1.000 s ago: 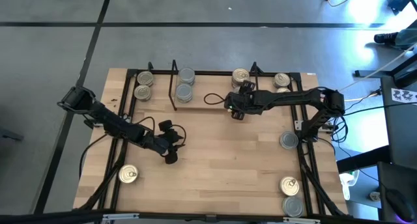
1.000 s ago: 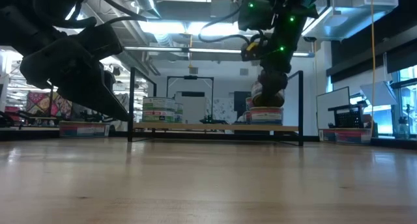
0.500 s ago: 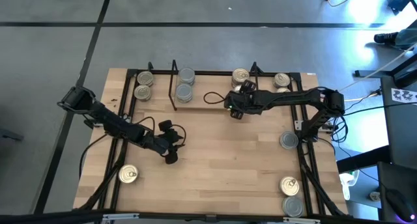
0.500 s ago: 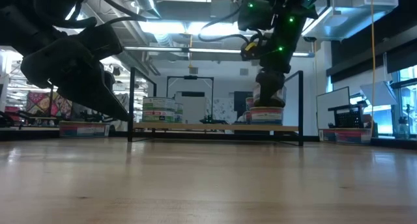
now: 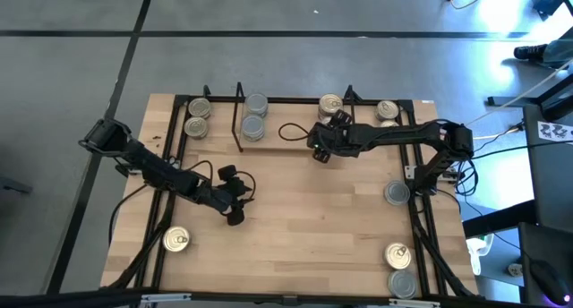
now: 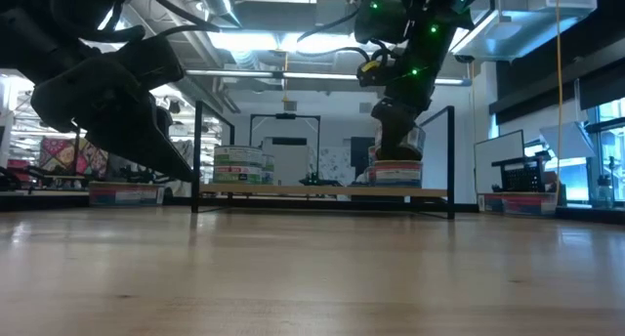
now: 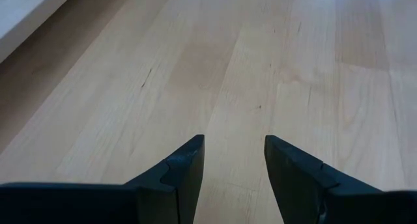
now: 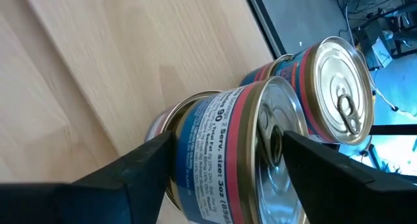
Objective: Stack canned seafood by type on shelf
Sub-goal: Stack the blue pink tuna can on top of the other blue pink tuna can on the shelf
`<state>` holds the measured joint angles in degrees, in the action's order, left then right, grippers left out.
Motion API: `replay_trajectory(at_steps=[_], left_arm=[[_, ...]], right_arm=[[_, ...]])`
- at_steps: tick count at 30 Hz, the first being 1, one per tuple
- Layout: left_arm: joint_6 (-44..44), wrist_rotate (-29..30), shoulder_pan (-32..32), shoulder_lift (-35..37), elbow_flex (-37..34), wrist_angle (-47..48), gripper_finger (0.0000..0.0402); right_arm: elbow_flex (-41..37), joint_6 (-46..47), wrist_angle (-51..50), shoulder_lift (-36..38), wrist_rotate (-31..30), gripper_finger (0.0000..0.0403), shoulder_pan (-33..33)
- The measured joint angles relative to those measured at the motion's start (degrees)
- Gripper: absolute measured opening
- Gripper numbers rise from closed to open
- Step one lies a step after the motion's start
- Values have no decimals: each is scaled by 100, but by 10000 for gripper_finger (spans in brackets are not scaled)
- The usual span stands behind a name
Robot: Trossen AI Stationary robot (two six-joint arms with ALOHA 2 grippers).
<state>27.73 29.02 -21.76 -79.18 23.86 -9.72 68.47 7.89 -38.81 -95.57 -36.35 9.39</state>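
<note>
right end effector (image 8: 225,162) grips a tin (image 8: 241,152) over the shelf (image 5: 295,147); left end effector (image 7: 234,162) open, empty.

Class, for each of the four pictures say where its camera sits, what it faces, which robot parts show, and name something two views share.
High: above the table, looking down; both arms, shelf, scattered tins.
Low: at tabletop height, looking level at the shelf; left gripper close, right arm over a tin stack.
Left wrist: faces bare table; own open fingers.
Right wrist: faces tins; own fingers around one tin.
Shared: the right gripper over the shelf, in high and low.
</note>
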Motion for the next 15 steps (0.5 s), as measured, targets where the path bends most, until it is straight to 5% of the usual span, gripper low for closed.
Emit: replay_trajectory(at_steps=[15], left_arm=[[0, 0, -1, 0, 4, 0, 159]], right_arm=[[0, -123, -30, 2, 355, 282, 2]])
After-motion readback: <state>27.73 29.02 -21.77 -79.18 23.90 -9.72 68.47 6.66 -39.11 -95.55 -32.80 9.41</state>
